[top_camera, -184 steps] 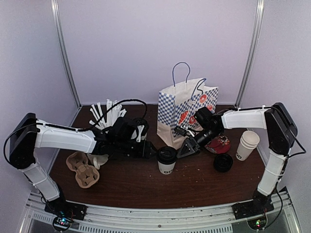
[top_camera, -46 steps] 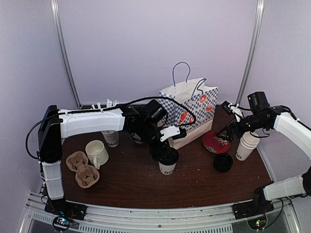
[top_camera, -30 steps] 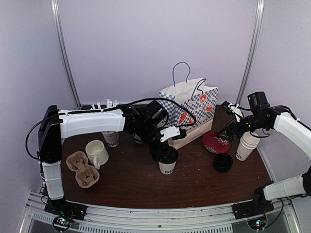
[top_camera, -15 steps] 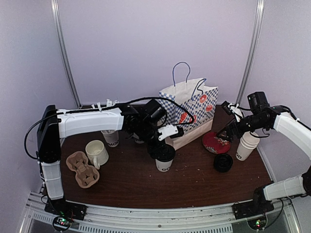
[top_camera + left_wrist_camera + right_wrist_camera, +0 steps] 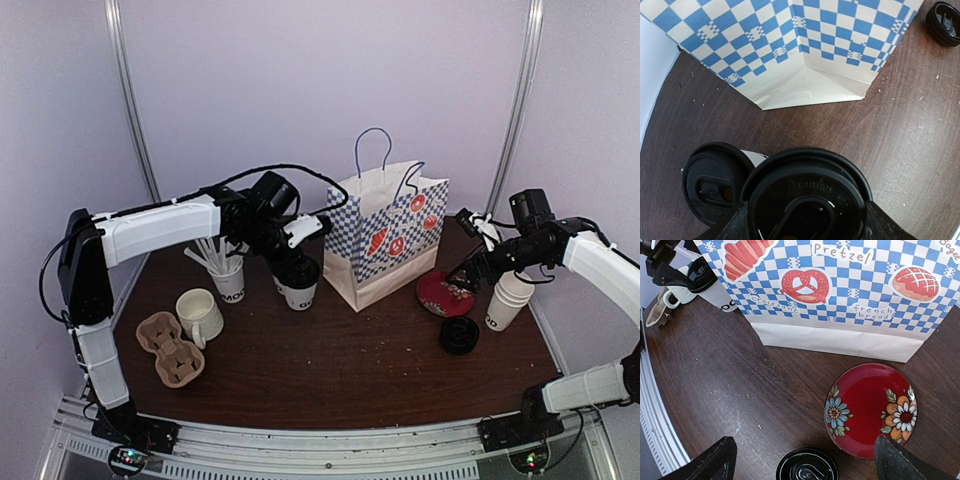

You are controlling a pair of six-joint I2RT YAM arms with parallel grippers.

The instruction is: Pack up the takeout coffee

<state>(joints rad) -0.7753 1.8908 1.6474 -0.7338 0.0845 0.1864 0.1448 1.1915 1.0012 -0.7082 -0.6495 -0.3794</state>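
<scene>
Leftward since half a second ago, the left gripper [image 5: 296,268] has carried the white paper coffee cup with a black round plastic lid [image 5: 299,294] from the middle of the dark wooden table [image 5: 330,375] to a spot just left of the bag's near corner. Its jaws are closed on the cup just under the lid, and the left wrist view shows its fingers [image 5: 741,228] on either side of the lid. Whether the cup's base touches the table I cannot tell. Just beside it stands a second lidded white paper cup [image 5: 715,189]. Further left are the white cup of straws [image 5: 228,281], the cream ceramic mug [image 5: 200,314] and the brown pulp cup carrier [image 5: 170,350]. To the right, the blue-and-white checked paper bag [image 5: 385,235] stands upright.

The right gripper [image 5: 465,272] has not shifted in that half second. Its jaws are spread wide with nothing between them, and it hangs above the red flowered plate [image 5: 443,296]. The loose black lid [image 5: 459,335] lies near the plate on its near side. The stack of white paper cups [image 5: 508,298] stands just right of the plate.
</scene>
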